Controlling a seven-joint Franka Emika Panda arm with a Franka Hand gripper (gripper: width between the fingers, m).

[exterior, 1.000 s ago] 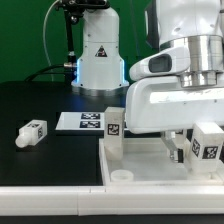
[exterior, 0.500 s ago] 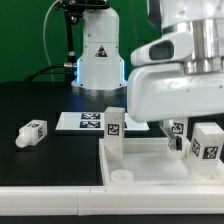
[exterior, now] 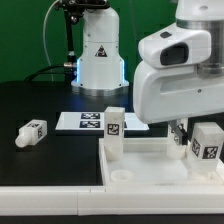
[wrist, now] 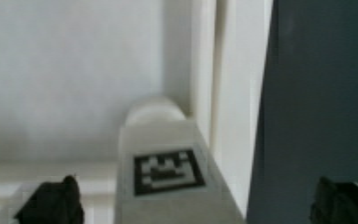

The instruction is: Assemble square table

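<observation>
The white square table top (exterior: 150,165) lies at the front of the black table. A tagged white leg (exterior: 114,133) stands upright at its far left corner and another (exterior: 207,141) at the far right. A third stands at the near right, and a fourth leg (exterior: 30,132) lies loose at the exterior view's left. My gripper (exterior: 180,133) hangs just beside the right leg, mostly hidden by the hand. In the wrist view, a tagged leg (wrist: 165,160) stands upright in the top's corner (wrist: 69,80), below my gripper (wrist: 202,203). The dark fingertips (wrist: 55,202) are wide apart and hold nothing.
The marker board (exterior: 84,121) lies behind the table top. The robot's white base (exterior: 98,55) stands at the back. The arm's bulky white hand (exterior: 180,85) hides the far right leg's upper part. Black table (wrist: 327,90) shows beyond the top's rim.
The arm has risen and shifted toward the exterior view's right, uncovering more of the right leg and the top's far edge. The legs have not moved.
</observation>
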